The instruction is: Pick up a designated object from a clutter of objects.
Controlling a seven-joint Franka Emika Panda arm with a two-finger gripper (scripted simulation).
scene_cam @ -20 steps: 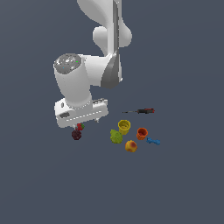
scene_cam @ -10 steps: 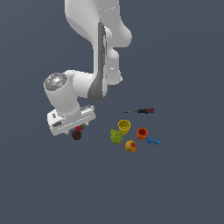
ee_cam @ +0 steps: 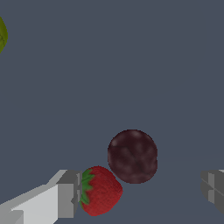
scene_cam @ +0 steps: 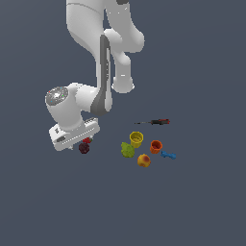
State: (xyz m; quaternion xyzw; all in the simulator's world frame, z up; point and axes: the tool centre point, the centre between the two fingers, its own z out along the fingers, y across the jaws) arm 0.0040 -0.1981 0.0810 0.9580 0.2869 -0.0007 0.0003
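The claw [ee_cam: 140,194] stood wide apart above the plum [ee_cam: 132,155]; one finger [ee_cam: 65,194] hovered near the strawberry [ee_cam: 99,190].

No readable text, labels, brands, numbers or signs in either view. The arm's white shell is blank. The round grey cap [scene_cam: 57,95] on the arm's joint has faint markings, too small to read. The plum [ee_cam: 132,155], strawberry [ee_cam: 100,190] and cups carry no print.
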